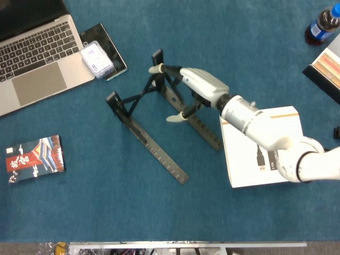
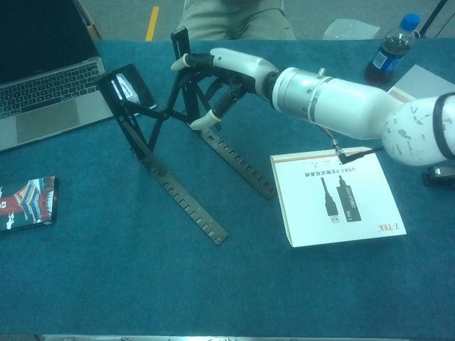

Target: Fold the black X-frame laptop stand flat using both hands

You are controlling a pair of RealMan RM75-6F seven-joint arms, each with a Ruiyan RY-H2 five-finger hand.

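Observation:
The black X-frame laptop stand (image 1: pixel 151 125) lies mid-table, its two notched rails running toward the near right and its crossed struts at the far end. In the chest view the stand's rails lie flat on the cloth, its upper arms raised at the far end. My right hand (image 1: pixel 192 85) grips the right upper arm, fingers (image 1: pixel 156 69) over the top and the thumb underneath. The same hand (image 2: pixel 229 69) shows in the chest view. My left hand is in neither view.
An open laptop (image 1: pixel 37 53) sits at the far left, beside a dark tablet with a small white box (image 1: pixel 97 58) on it. A booklet (image 1: pixel 35 158) lies near left. A white carton (image 1: pixel 276 159) lies under my right forearm. A bottle (image 1: pixel 322 24) stands far right.

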